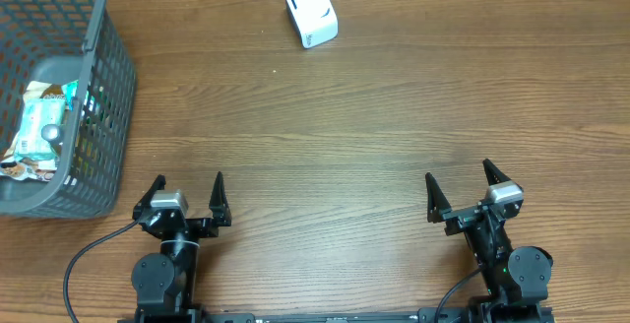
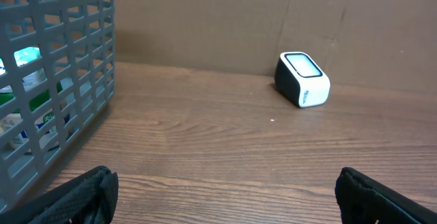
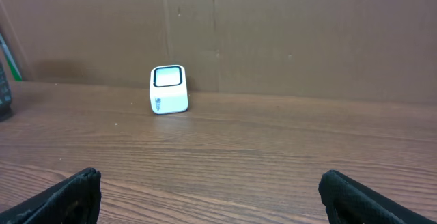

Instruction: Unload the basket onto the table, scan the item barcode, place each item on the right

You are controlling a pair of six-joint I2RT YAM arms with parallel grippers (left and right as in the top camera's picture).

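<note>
Left fingers (image 1: 220,200) and right fingers (image 1: 432,197) spread wide, empty, parked at near worktop (image 1: 345,116) edge; item (image 1: 39,126) lies in basket (image 1: 98,28), far left; scanner (image 1: 311,12) far centre, seemingly within either arm's reach.

The grey basket (image 1: 110,87) is being cut off by the left edge of the overhead view, and by the left and top edges of the left wrist view. The packets (image 1: 39,126) inside it are being partly hidden by its rim and mesh wall, and their print is being rendered too small to read. The lettering on the white scanner (image 1: 311,13) is likewise being left illegible. The arm bases (image 1: 162,284) are being cropped by the overhead view's bottom edge. The left gripper (image 2: 224,179) and right gripper (image 3: 208,179) are being shown only as fingertips in their own wrist views. A dark sliver (image 3: 5,80) is being cropped too closely at the right wrist view's left edge to be identified.
</note>
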